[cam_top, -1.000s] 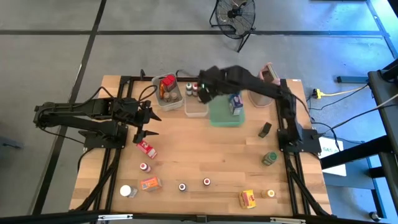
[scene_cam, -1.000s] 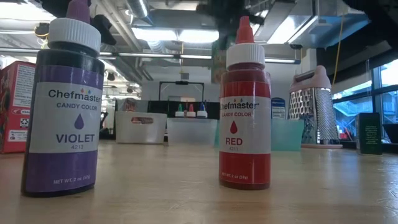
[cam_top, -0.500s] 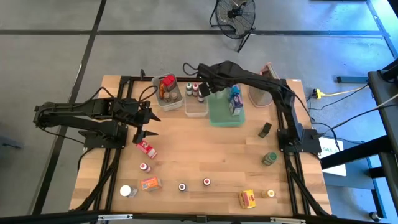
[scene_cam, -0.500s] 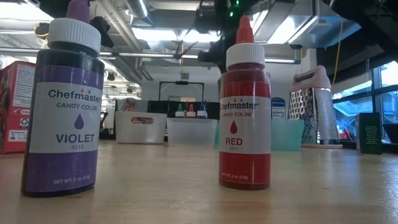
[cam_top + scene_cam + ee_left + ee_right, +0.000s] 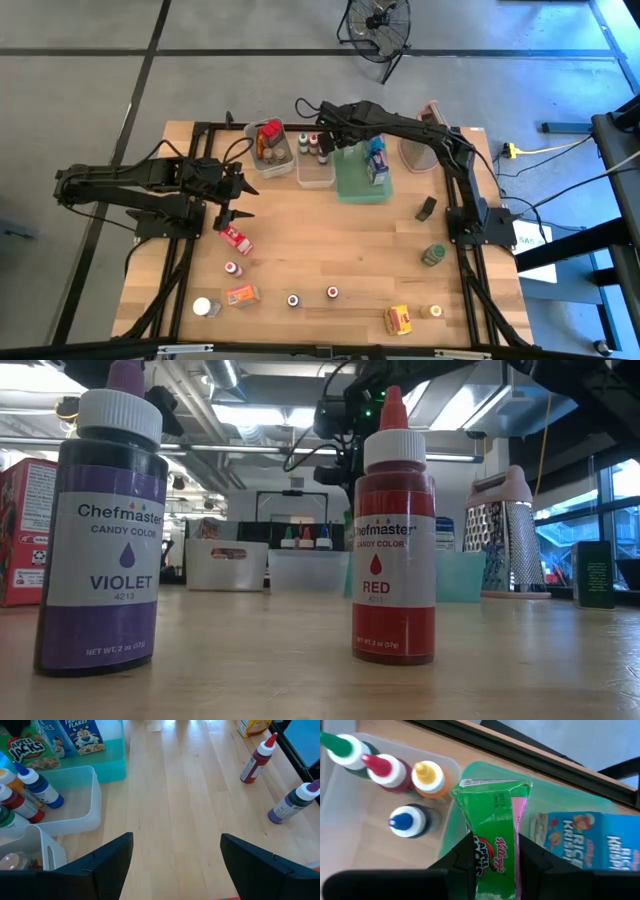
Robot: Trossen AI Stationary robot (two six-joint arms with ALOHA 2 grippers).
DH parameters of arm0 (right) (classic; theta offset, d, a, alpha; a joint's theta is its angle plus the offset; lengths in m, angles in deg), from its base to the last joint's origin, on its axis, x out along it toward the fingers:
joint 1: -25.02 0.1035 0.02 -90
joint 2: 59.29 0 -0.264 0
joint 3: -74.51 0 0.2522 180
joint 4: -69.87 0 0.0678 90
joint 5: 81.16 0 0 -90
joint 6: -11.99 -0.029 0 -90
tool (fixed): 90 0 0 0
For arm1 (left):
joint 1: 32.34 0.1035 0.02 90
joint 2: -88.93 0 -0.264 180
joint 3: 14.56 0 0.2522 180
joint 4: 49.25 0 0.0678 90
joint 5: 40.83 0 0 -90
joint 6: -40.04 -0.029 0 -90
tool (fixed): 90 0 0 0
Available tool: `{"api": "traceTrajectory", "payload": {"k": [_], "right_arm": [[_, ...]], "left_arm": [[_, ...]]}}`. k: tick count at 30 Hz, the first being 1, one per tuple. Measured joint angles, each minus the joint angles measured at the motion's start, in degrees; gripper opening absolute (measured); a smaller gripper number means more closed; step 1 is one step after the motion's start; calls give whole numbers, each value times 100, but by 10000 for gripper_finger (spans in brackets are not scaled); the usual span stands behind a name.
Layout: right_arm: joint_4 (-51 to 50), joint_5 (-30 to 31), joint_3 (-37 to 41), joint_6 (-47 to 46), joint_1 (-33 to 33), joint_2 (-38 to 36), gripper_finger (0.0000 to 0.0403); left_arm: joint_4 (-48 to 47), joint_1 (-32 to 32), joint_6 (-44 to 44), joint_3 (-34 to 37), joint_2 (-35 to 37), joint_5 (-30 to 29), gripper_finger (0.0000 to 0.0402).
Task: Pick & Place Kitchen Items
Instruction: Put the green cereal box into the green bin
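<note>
Apple Jacks box (image 5: 492, 855), green and small, sits pinched between the fingers of the right hand (image 5: 492, 865), which hangs over the green tray (image 5: 360, 185) at the far side of the counter (image 5: 330, 250). The box is held upright, top flap toward the wrist, and I'd judge that is so it can drop in standing beside the blue Rice Krispies box (image 5: 580, 837) already in the tray. Whether its base touches the tray floor yet I cannot tell.

Just beside the tray, a clear bin (image 5: 340, 805) keeps the squeeze bottles together: a green-tipped one (image 5: 342, 745), a red-tipped one (image 5: 382, 767), an orange one (image 5: 427, 775) and a blue-capped one (image 5: 405, 820), all upright. It looks like sorting by kind, cereal in the tray and colourings in the bin.

The left hand (image 5: 238, 200) waits near the left edge of the counter with its fingers spread wide and nothing between them, just above a small red packet (image 5: 236, 237). Plenty is left out on the bare wood, among it a violet Chefmaster bottle (image 5: 100, 530) and a red Chefmaster bottle (image 5: 395, 530) standing near the front, and a yellow box (image 5: 398, 319) at the front right, so the task seems well short of done. The box grater (image 5: 505, 530) stands at the far right, apart from the sorting.
</note>
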Motion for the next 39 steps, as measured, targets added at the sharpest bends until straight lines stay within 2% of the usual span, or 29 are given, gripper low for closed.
{"api": "traceTrajectory", "payload": {"k": [18, 23, 31, 39], "right_arm": [[252, -54, 26, -67, -80, 24, 91], [665, -254, 341, -66, -147, 39, 91], [802, -369, 546, -65, -214, 46, 91], [876, -434, 546, 68, -216, 44, 112]], "left_arm": [[0, 0, 0, 0, 0, 0, 295], [-2, -1, 0, 0, -1, 0, 295], [-2, 0, 0, 0, 0, 0, 294], [-4, -1, 0, 0, 0, 0, 294]]}}
